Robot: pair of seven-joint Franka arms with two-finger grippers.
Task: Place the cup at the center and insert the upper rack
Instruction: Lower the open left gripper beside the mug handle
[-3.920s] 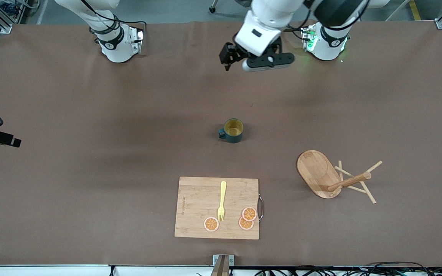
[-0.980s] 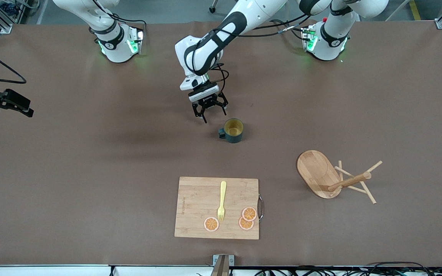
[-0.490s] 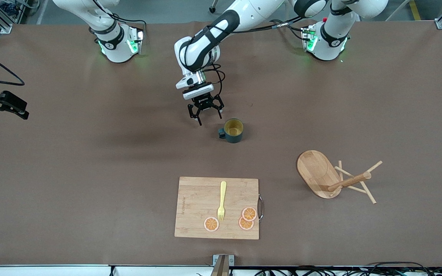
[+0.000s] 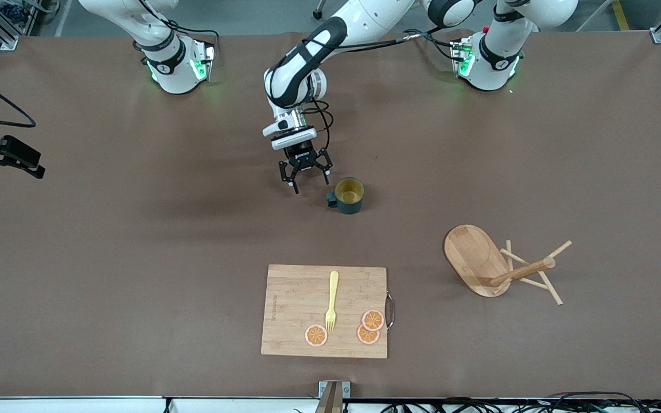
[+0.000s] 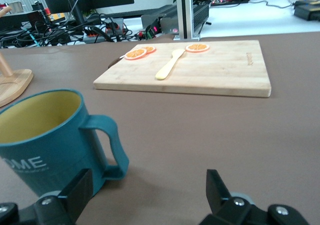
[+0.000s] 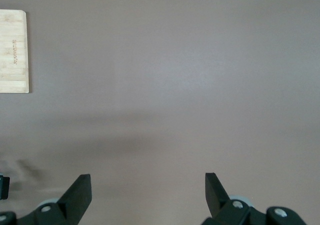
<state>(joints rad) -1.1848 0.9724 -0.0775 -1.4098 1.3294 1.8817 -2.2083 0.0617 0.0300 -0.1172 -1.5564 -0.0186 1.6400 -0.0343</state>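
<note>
The teal-grey cup [image 4: 349,195] with a yellow inside stands upright near the table's middle, its handle toward the right arm's end. My left gripper [image 4: 310,182] is open and empty, low over the table right beside the handle. In the left wrist view the cup [image 5: 45,140] fills the corner, and the handle [image 5: 107,145] lies just ahead of my left gripper [image 5: 150,185]. The bamboo mug tree [image 4: 497,267] stands upright toward the left arm's end. My right gripper [image 4: 31,163] waits open and high over the table's edge, and also shows in its own wrist view [image 6: 147,185].
A bamboo cutting board [image 4: 325,310] lies near the front camera's edge with a yellow fork [image 4: 332,298] and three orange slices [image 4: 368,327] on it. The board also shows in the left wrist view [image 5: 190,67] and the right wrist view [image 6: 12,50].
My left arm came down from near its base to the cup. In the last second its open gripper moved a little lower, closer to the handle. The cup and rack have not moved.
</note>
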